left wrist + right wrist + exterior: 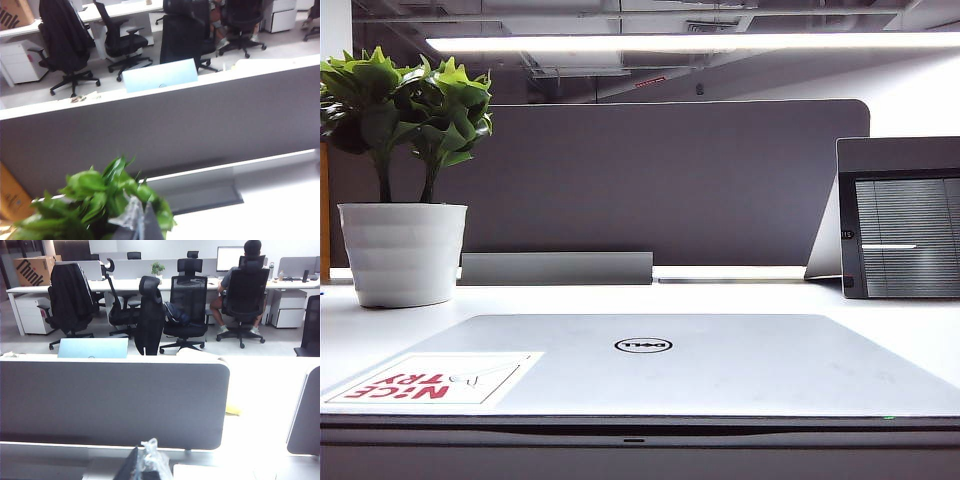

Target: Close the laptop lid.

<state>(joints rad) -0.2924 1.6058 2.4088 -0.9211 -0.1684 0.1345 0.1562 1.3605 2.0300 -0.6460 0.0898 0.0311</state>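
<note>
The laptop lid (720, 365) lies flat down on the laptop (640, 452). Its silver-grey outside faces up, showing the round Dell logo (643, 345) and the white "NICE TRY" sticker (435, 380). Only a thin dark seam shows along the front edge, and the screen and keys are hidden. Neither gripper appears in the exterior view. My left gripper (137, 222) shows only as its tips, pressed together, held high over the plant (100, 200). My right gripper (147, 462) also shows only its tips, together with nothing between them, facing the grey divider (110, 400).
A leafy plant in a white pot (403, 253) stands at the back left of the table. A grey-framed upright device with a slatted screen (900, 215) stands at the back right. The grey divider panel (660, 180) runs along the table's far edge. Office chairs and desks lie beyond it.
</note>
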